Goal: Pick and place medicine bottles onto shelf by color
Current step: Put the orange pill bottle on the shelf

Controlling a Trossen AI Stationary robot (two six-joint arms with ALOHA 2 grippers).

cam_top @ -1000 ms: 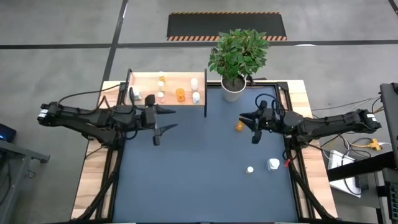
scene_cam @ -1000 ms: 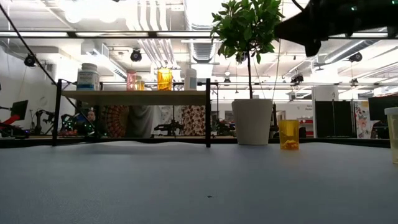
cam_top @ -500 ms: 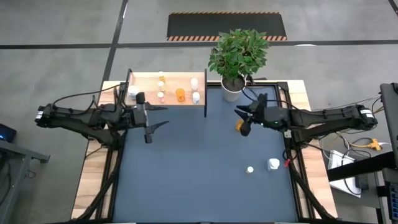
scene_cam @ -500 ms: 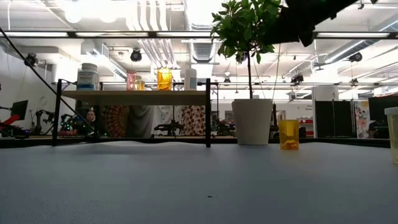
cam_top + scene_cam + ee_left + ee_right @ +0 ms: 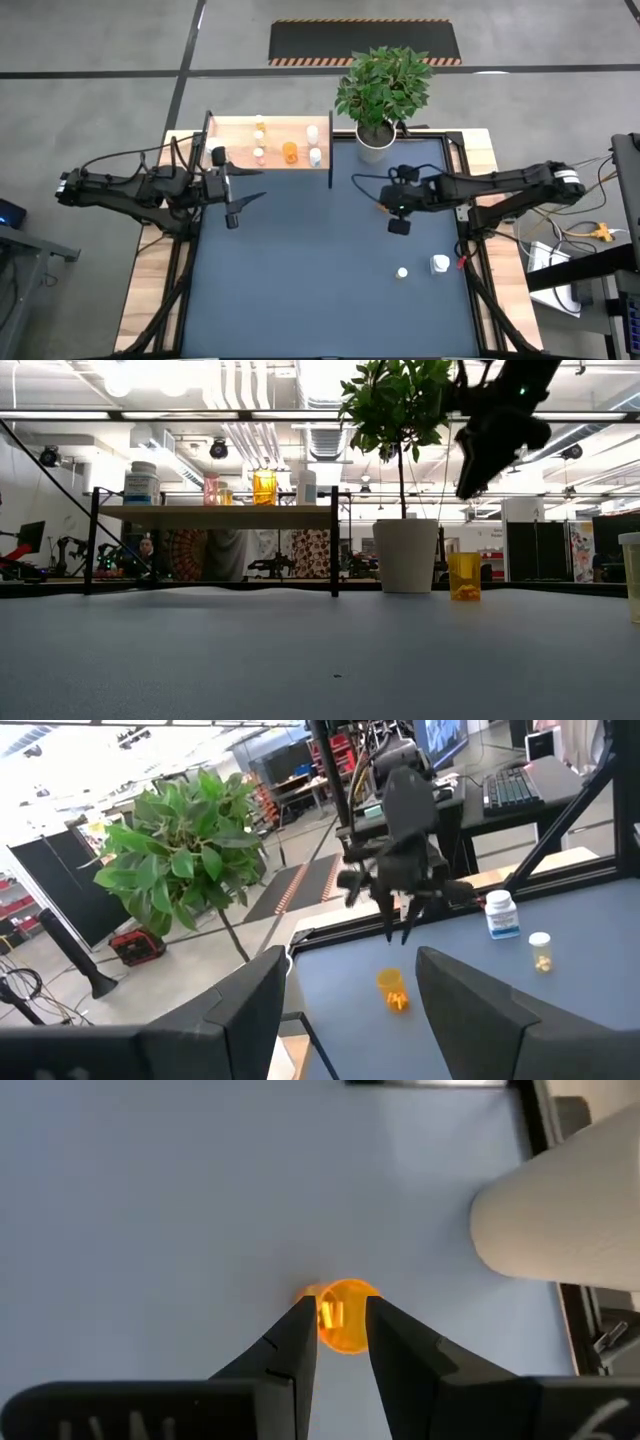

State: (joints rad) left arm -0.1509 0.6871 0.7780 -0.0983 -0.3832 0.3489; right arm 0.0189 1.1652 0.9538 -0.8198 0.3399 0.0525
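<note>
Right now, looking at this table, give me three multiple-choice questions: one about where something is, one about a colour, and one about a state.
1. Where does the right end effector hang?
A. Above the orange bottle
B. Over the shelf
C. Beside the white-capped bottle

2. What colour is the plant pot?
A. Black
B. White
C. Orange

3. How does the orange bottle stand on the table?
A. Lying on its side
B. Lifted off the table
C. Upright, ungripped

Answers: 1 A, the right wrist view looks straight down on the bottle between the fingers. 2 B, the low view shows a white pot. 3 C, the low view shows it upright with the end effector well above it.
</note>
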